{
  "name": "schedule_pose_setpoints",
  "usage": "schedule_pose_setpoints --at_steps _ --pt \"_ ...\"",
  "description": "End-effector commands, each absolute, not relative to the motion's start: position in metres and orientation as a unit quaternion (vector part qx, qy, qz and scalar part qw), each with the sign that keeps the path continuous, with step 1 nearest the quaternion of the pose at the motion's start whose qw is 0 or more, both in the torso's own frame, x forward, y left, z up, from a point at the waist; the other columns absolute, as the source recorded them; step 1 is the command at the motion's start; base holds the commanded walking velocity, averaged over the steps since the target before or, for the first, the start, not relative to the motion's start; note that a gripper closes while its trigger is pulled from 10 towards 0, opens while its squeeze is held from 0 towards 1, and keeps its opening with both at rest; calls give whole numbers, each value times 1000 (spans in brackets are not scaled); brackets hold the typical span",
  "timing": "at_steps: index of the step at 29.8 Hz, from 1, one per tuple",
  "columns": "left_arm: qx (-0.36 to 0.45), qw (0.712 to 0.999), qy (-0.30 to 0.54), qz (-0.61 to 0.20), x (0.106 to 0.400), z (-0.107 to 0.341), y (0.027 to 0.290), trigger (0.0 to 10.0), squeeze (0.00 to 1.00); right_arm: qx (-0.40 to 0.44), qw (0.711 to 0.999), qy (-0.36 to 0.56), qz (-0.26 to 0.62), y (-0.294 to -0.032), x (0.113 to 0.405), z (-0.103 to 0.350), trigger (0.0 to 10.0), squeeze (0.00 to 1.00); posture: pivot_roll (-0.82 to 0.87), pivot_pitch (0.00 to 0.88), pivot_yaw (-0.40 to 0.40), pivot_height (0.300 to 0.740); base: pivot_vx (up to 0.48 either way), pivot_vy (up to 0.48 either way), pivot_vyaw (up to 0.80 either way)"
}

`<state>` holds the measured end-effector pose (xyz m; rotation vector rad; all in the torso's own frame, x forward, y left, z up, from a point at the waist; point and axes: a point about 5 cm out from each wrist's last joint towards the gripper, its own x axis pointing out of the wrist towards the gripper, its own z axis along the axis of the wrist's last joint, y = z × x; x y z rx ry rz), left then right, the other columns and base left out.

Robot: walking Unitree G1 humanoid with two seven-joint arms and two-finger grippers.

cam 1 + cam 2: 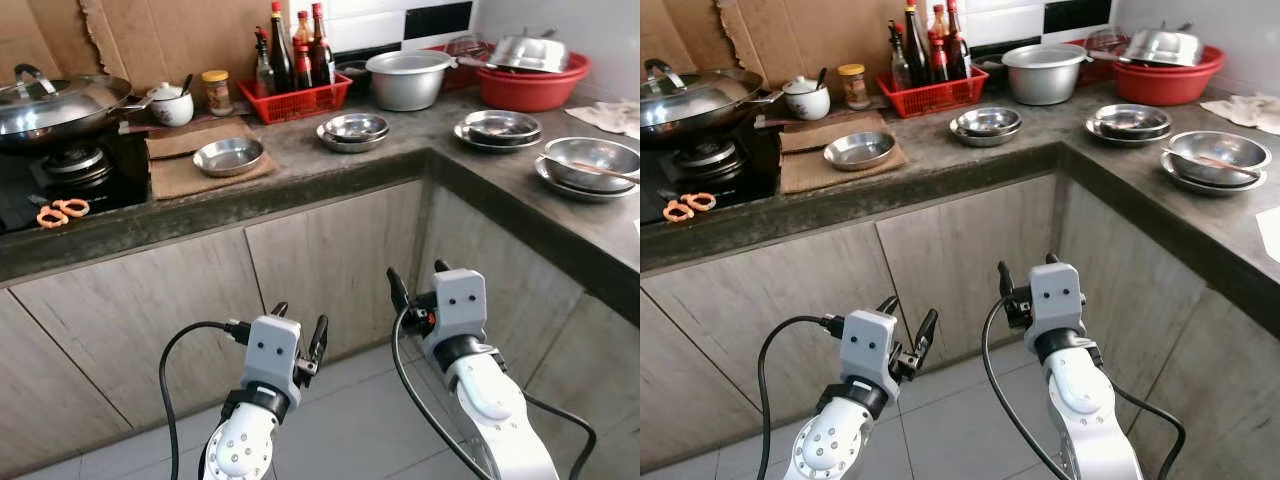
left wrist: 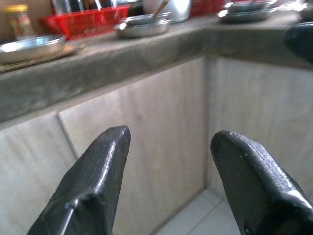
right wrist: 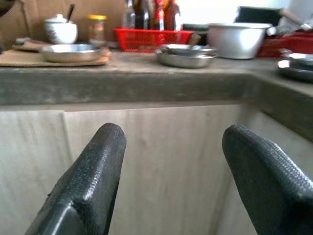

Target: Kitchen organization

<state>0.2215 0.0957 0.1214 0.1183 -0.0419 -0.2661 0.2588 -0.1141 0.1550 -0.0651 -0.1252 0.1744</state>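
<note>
Grippers hover low before the grey L-shaped stone counter [image 1: 330, 175]: left gripper [image 1: 300, 333] and right gripper [image 1: 420, 282], jaws apart, empty.

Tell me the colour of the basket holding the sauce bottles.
Red; the basket shows best in the left eye view.

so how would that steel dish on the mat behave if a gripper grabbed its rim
The dish looks thin and polished, so probably light but slippery against the fingers. It is shallow with a flared rim, so a one-sided pinch may tilt it. It sits alone on the mat, so it would likely slide if pushed.
</note>
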Motion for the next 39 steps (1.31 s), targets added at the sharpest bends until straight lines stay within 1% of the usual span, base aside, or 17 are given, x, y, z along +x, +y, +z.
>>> schedule_pose_setpoints --at_steps 1,11,16,30,35,39 --pt "54 988 -26 -140 221 124 91 10000 0 -36 993 -65 88 -116 259 157 10000 0 39 61 2 740 277 0 587" --pt "54 988 -25 -141 220 123 92 10000 0 -40 993 -64 94 -113 259 156 10000 0 39 43 -2 740 282 0 779" --pt "53 988 -25 -143 220 123 92 10000 0 -31 994 -56 91 -116 261 154 10000 0 38 32 -1 740 283 0 0" --pt "50 988 -28 -140 223 120 90 10000 0 -37 991 -60 110 -112 266 154 10000 0 35 0 -15 740 281 0 0" --pt "49 989 -29 -138 224 121 90 10000 0 -41 991 -60 111 -112 267 153 10000 0 36 0 -19 740 285 0 665" --pt "48 989 -30 -137 225 121 90 10000 0 -32 993 -62 100 -114 270 156 10000 0 34 7 -19 740 281 0 0"
